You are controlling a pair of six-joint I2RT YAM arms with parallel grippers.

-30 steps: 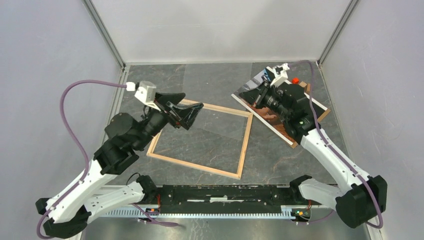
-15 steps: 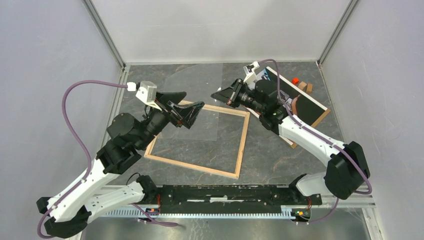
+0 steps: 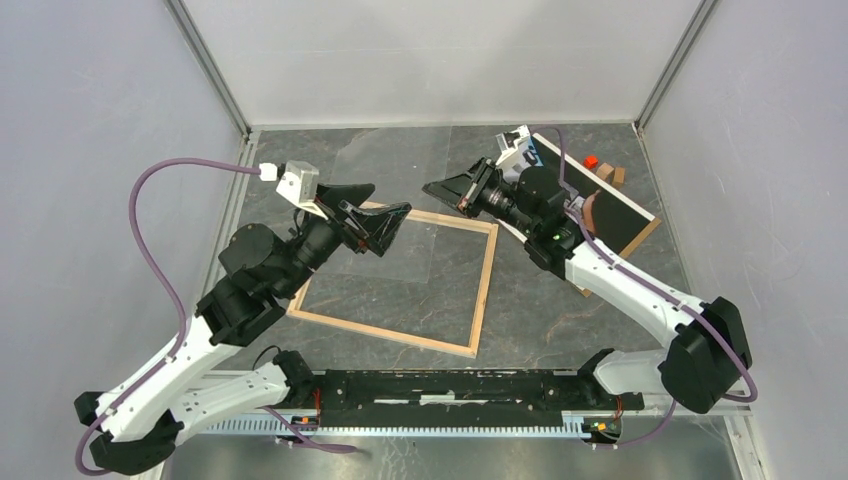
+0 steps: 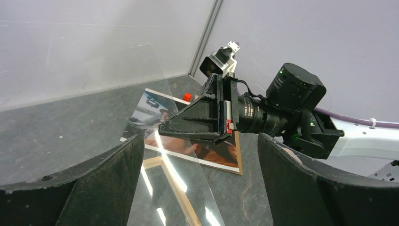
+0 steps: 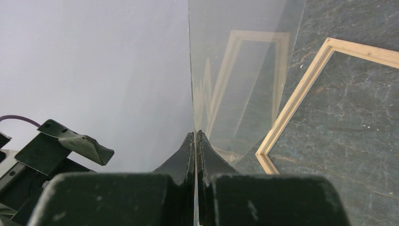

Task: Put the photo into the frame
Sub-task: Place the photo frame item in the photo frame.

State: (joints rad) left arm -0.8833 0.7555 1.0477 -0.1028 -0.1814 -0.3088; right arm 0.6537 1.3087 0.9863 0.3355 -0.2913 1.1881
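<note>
The frame (image 3: pixel 487 285) lies flat mid-table, pale wood side up; it also shows in the right wrist view (image 5: pixel 301 89). The photo (image 3: pixel 612 212) lies at the back right on a brown backing board (image 3: pixel 645 235) and shows in the left wrist view (image 4: pixel 153 110). My right gripper (image 3: pixel 440 188) is shut on the edge of a clear pane (image 3: pixel 420 250), pinched thin between the fingers (image 5: pixel 195 134); the pane (image 5: pixel 235 70) slants over the frame's far side. My left gripper (image 3: pixel 390 198) is open and empty, facing the pane (image 4: pixel 179 179) from the left (image 4: pixel 201 137).
A small red piece (image 3: pixel 591 161) and small wooden blocks (image 3: pixel 610 175) sit at the back right by the photo. Grey walls close in the table on three sides. The arm bases and a black rail (image 3: pixel 450 385) line the near edge.
My right gripper swung left from over the photo to the pane's edge by the frame's far right corner and is still moving slowly. The left arm barely moved.
</note>
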